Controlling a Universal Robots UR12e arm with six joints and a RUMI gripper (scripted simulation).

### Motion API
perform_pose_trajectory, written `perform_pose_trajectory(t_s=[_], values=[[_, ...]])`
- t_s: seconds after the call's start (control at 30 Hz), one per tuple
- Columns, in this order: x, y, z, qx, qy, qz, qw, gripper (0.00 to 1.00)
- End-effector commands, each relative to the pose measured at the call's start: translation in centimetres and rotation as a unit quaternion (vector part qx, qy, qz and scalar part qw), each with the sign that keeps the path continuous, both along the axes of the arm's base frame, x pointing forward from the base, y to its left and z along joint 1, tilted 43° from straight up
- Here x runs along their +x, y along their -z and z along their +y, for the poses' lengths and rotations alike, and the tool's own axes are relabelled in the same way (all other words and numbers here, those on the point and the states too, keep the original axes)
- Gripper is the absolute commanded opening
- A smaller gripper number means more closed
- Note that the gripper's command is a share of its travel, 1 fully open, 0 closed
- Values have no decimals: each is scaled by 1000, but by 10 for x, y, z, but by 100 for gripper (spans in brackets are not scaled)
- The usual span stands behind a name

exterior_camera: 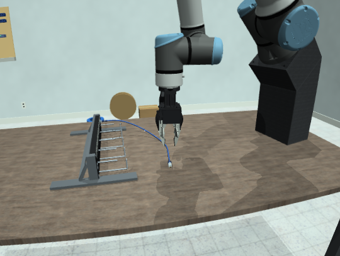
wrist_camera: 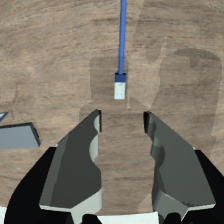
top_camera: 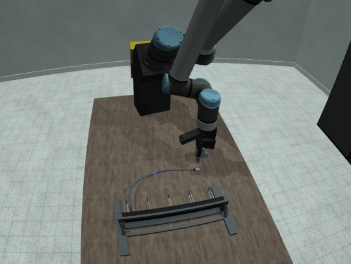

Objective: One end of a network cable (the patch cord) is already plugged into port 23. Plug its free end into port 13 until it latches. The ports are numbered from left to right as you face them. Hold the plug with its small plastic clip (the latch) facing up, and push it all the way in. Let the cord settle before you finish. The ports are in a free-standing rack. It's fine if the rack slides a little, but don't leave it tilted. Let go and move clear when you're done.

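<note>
Port numbers perhaps too small.

Brown table top (top_camera: 107, 136), grey rack (top_camera: 172, 212) near its front edge, blue patch cord (top_camera: 143, 179) arcing from rack's left end, free plug (top_camera: 196, 169) lying flat, gripper (top_camera: 201, 158) hovering just behind plug, jaws parted, black arm pedestal (top_camera: 143, 97) at rear.
</note>
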State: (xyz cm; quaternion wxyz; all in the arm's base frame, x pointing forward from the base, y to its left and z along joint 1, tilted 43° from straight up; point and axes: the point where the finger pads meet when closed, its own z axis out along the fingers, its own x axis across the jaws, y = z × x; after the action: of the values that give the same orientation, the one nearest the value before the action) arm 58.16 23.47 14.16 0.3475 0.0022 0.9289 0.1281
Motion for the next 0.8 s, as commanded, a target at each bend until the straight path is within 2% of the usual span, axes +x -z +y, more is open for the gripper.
perform_pose_trajectory(t_s=[0.0,0.77], values=[[0,0,0,0,0,0,1000,22],[14,16,5,0,0,0,1000,22]])
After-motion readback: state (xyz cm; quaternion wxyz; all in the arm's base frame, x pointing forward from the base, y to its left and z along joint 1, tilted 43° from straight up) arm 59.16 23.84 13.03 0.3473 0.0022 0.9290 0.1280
